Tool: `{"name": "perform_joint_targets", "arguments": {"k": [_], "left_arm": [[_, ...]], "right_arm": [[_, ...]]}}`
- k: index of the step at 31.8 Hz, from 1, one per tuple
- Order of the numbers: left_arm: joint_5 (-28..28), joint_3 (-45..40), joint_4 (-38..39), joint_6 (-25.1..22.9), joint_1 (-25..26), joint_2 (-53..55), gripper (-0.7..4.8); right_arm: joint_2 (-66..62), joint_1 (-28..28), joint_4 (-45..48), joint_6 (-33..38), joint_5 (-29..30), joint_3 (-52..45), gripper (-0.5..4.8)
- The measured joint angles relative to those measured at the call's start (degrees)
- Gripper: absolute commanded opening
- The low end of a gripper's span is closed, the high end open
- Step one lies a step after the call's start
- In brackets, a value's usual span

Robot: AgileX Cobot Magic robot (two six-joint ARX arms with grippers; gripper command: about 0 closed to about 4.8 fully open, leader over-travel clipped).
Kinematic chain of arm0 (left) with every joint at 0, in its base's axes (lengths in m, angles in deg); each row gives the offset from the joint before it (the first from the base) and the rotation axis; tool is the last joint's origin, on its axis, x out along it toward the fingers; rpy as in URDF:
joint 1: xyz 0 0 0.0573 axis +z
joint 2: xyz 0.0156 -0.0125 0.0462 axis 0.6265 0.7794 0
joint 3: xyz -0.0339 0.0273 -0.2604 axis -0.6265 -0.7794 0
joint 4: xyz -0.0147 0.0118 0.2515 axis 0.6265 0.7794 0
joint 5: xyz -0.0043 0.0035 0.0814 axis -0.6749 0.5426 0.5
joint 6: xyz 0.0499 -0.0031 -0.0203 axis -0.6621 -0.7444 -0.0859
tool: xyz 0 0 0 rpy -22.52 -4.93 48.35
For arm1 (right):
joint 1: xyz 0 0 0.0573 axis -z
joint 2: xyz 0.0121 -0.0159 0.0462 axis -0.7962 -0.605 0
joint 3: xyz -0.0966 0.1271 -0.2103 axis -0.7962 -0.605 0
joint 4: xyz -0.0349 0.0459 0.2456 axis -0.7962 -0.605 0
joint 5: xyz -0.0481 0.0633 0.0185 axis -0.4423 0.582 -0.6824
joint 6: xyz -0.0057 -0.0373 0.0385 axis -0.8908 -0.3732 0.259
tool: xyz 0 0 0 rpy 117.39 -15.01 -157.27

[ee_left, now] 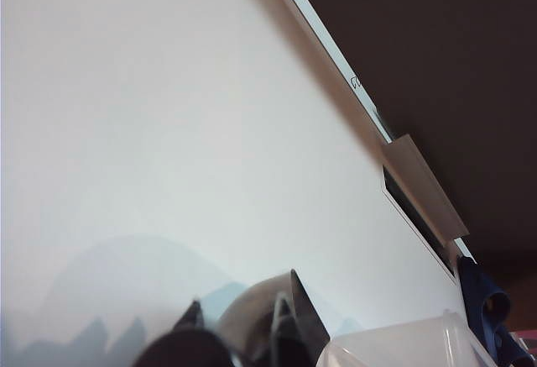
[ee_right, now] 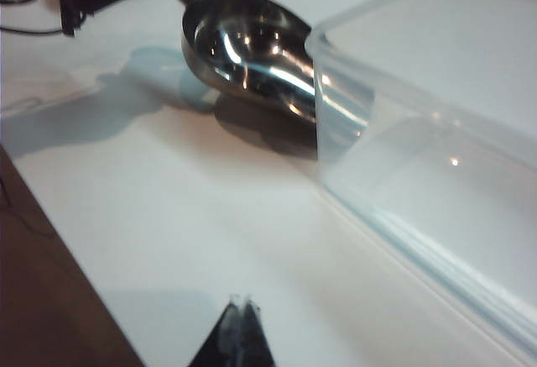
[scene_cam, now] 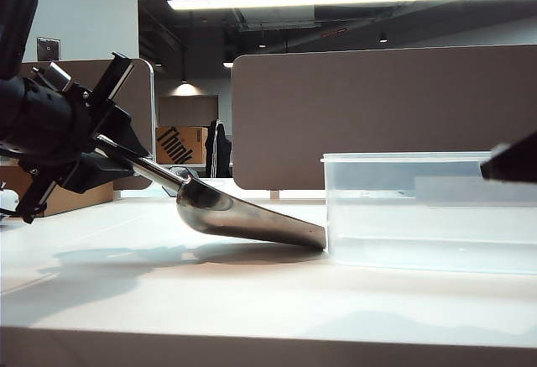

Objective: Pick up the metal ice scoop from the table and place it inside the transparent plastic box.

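One scoop [scene_cam: 243, 216] is seen on the table [scene_cam: 168, 300], handle end raised, front lip down and touching – or just beside – the box [scene_cam: 428, 212] wall. The left gripper [scene_cam: 101, 153] is clamped on the handle, approx at its far end. The right gripper [ee_right: 242, 321] is held pinched together, empty, above bare table near the box.

Stiff, polished steel is judged slippery – a tube like that can roll in the fingers, esp. with the heavier bowl hanging out front. A hold nearer the bowl would be steadier. Nothing fragile is involved.
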Motion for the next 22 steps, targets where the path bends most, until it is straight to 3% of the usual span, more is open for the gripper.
{"name": "perform_joint_targets", "arguments": {"k": [22], "left_arm": [[2.75, -0.24, -3.15, -1.66, 0.04, 0.02, -0.06]], "right_arm": [[5.18, 0.0, 0.0, 0.0, 0.0, 0.0, -0.01]]}}
